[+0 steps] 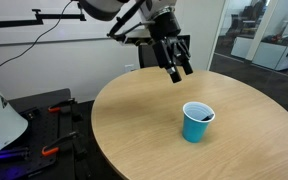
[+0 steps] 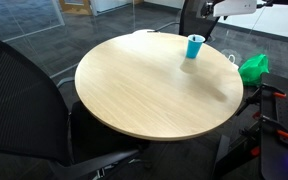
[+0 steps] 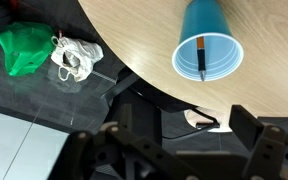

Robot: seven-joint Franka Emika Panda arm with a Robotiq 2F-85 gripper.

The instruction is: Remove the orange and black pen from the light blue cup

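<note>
— Where is the orange and black pen [image 3: 202, 58] sitting?

— It is leaning inside the light blue cup [image 3: 209, 45], its black end resting against the far inner wall in the wrist view and its black length running across the light blue interior. In an exterior view only a dark bit is showing at the rim of the cup [image 1: 197, 122].

— And where is the cup standing?

— It is standing upright on the round wooden table [image 1: 134, 120], near the table's edge in one exterior view [image 2: 195, 46].

— How is the gripper [image 1: 178, 70] lying relative to it?

— It is hanging in the air above the table, higher than the cup and off to one side, well apart from it. Nothing is touching. In the wrist view the gripper [image 3: 174, 125] is coming in from the bottom of the picture, and the cup is lying beyond the fingertips, nearer the finger [image 3: 252, 135] on the picture's right.

— Is it clenching anything?

— No. The jaws are standing wide apart with nothing between them.

— What else is lying around?

— A green bag [image 3: 24, 50] and a white crumpled bundle [image 3: 76, 57] are lying on the dark floor just beside the table; the green bag [image 2: 252, 67] is also showing in an exterior view.
</note>
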